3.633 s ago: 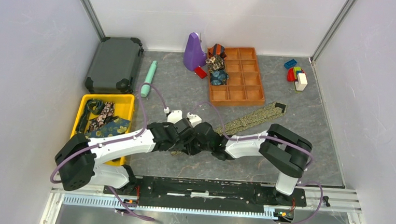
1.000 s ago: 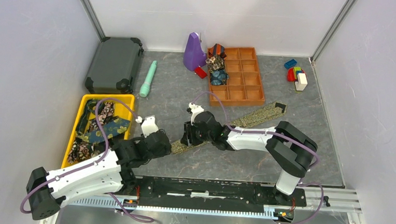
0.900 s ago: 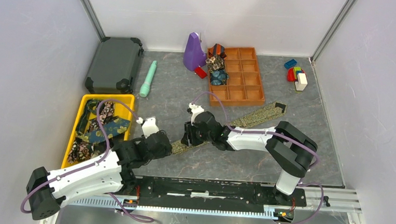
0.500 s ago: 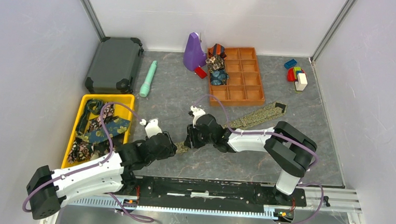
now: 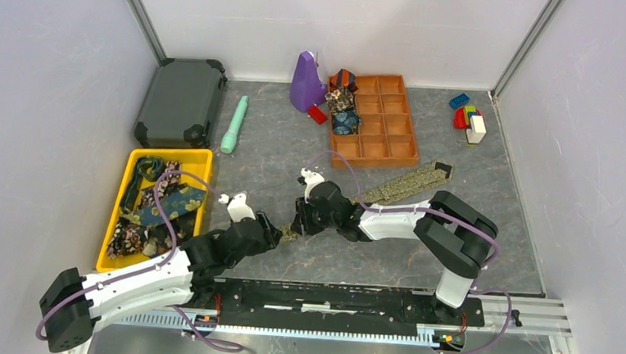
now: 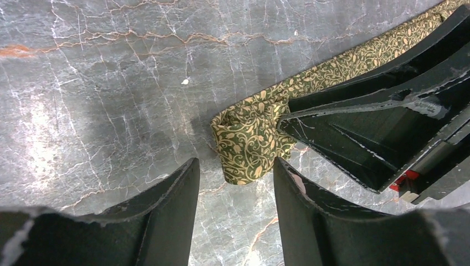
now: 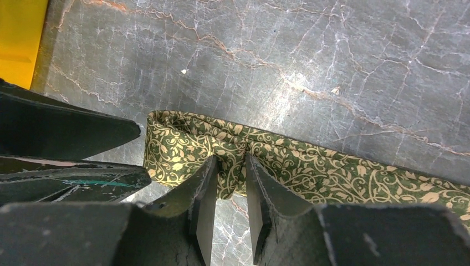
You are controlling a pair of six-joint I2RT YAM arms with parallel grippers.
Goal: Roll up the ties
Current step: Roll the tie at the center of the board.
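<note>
Hovering low over the grey marbled bench point(image 5: 278, 158), the left hand point(image 6: 234, 166) has its fingers spread. The folded end of the olive-gold tie point(image 6: 249, 138) lies just ahead of the gap between them, ungripped. Facing it, the right hand point(image 7: 230, 166) is pinching a raised fold of that tie just behind the folded end, the cloth bunched between its fingertips. From there the tie runs flat across the bench, away and to the right, its far tip near the orange compartment tray point(image 5: 387, 120). Left of the arms, a yellow bin point(image 5: 200, 160) holds several loose ties point(image 5: 157, 196) in a heap. Farther back, rolled ties point(image 5: 343, 105) sit at the tray's left edge, with a purple object point(image 5: 306, 82) just beside them. A teal cylinder point(image 5: 234, 125) and a dark suitcase point(image 5: 181, 102) lie at the far left, toy blocks point(image 5: 469, 119) at the far right.
</note>
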